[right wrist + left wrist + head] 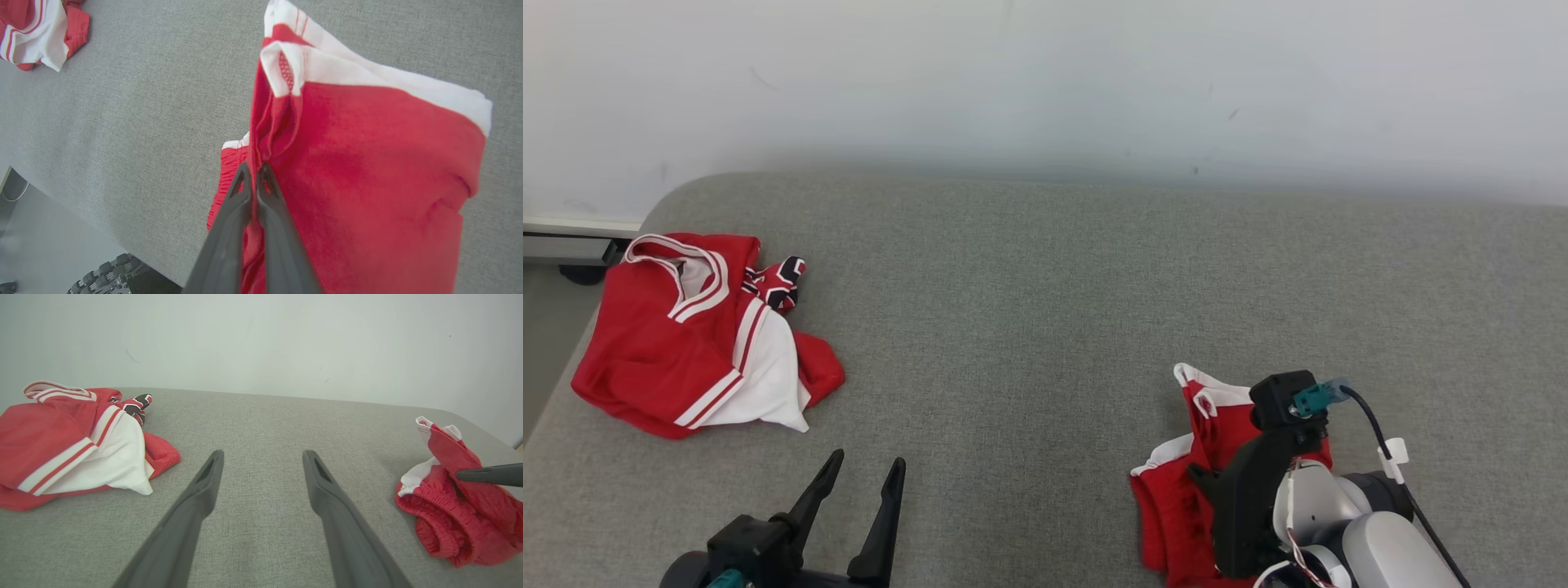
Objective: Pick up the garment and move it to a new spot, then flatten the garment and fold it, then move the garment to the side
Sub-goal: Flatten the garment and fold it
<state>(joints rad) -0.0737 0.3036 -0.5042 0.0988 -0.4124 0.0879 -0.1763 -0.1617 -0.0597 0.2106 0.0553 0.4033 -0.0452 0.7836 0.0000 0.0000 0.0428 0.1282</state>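
Grips a fold of the red shorts (367, 163) with the right gripper (253, 173), fingers pressed together on the cloth just below the white-trimmed leg opening. Finds the shorts bunched at the near right of the grey fabric surface (1045, 310), upper part drawn up into a peak, lower part with the elastic waistband seemingly resting on the surface at the left side of the heap. Holds the left gripper (867, 459) spread wide over bare fabric at the near left, touching nothing. Shows a red-and-white jersey (662, 343) heaped at the far left, well apart from the shorts.

Looks like the first step: grasp made, carry to a new spot not yet done. Calls next for opening the right gripper to let go of the fold. Needs a firm pinch at the next grasp, to guard against a thin fold of mesh slipping out. Wants room on all sides at the set-down, for flattening and folding with both grippers afterward.
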